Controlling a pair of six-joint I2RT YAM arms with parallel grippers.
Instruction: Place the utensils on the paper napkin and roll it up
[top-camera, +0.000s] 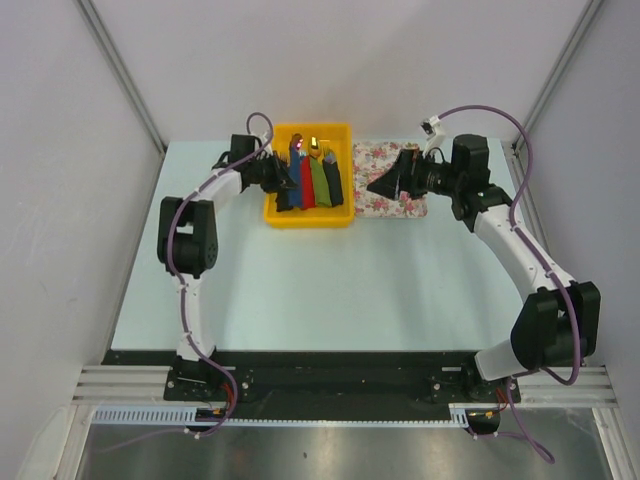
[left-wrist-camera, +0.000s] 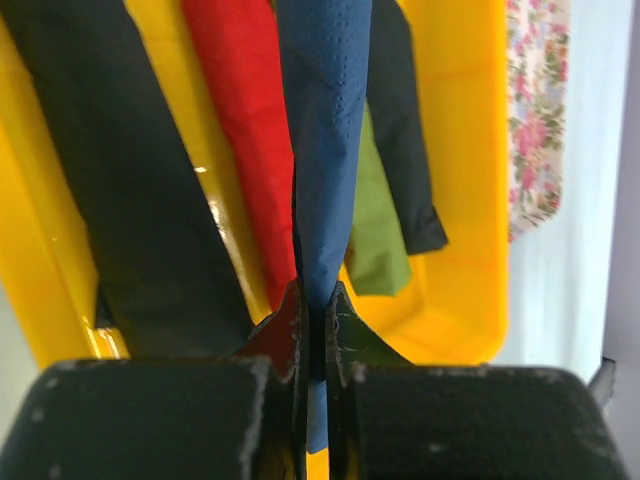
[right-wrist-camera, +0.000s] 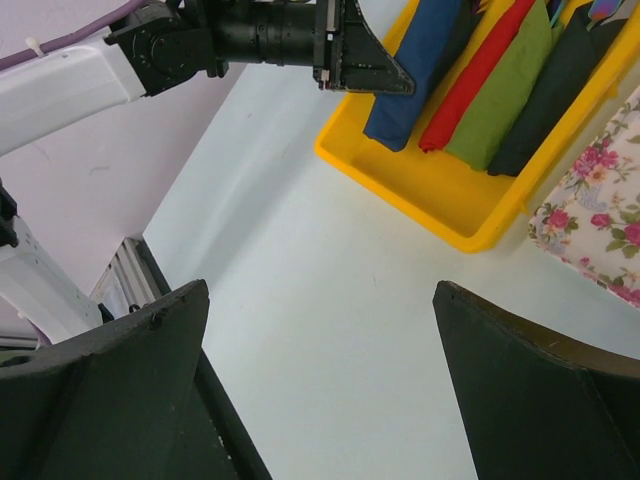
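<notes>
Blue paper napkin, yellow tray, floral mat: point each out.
blue paper napkin (left-wrist-camera: 322, 150), left wrist view, its middle fold.
yellow tray (top-camera: 308, 218), top external view, near wall.
floral mat (right-wrist-camera: 600, 225), right wrist view, visible corner.

Pale mint table (top-camera: 330, 290) enclosed by plain white panels: back wall (top-camera: 330, 60), left wall (top-camera: 50, 200) and right wall (top-camera: 600, 180), with grey strips (top-camera: 118, 70) at the two rear corners. An aluminium rail (top-camera: 340, 385) runs along the table's near edge, with a brushed metal sheet (top-camera: 330, 455) just beyond it. Lighting soft and even.

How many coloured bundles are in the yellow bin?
5: blue bundle in the left claw, black bundle far left, red bundle, green bundle, second black bundle rightmost. Others may be hidden.
</notes>
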